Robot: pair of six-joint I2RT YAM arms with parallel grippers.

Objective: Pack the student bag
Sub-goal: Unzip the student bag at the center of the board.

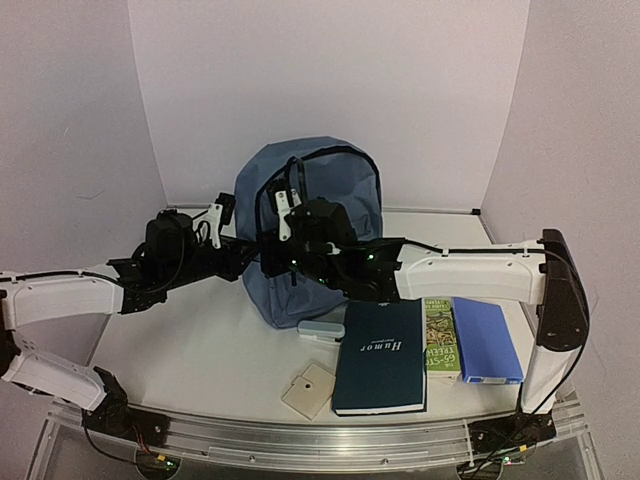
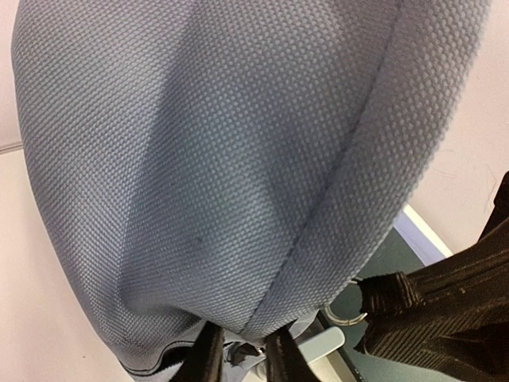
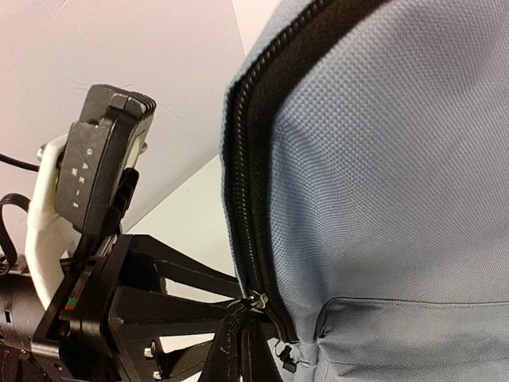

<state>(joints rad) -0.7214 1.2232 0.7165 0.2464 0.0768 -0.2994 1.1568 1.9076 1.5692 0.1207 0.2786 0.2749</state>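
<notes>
Step in hand: opening the bag (image 1: 320, 190); nothing is packed yet. It stands upright at centre of the top view, at the back of the table (image 1: 200, 350), with both arms reaching in from either side.

Right gripper (image 3: 238, 338) is clenched, tips right against the zip slider (image 3: 258, 300) at lower centre of its view; whether the pull sits between the tips is hidden. The zip (image 3: 246, 199) runs up from there with its teeth meshed, so I judge the main compartment is not open yet.

Left gripper (image 2: 241, 360) is at the bottom edge of its view; a finger sits either side of a fold of bag fabric with a narrow gap. Can't tell if it's pinching.

Cargo waits at lower right of the top view: dark book (image 1: 380, 355), green book (image 1: 441, 340) and blue book (image 1: 487, 340), side by side and flat.

Next move, my read: left anchors the fabric and right draws the slider up along the arc of the zip. That calls for counter-tension, or the soft bag just follows the pull; the path must track the curve, not a straight line. Risk is the bag tipping, or the tips slipping off the slider.
</notes>
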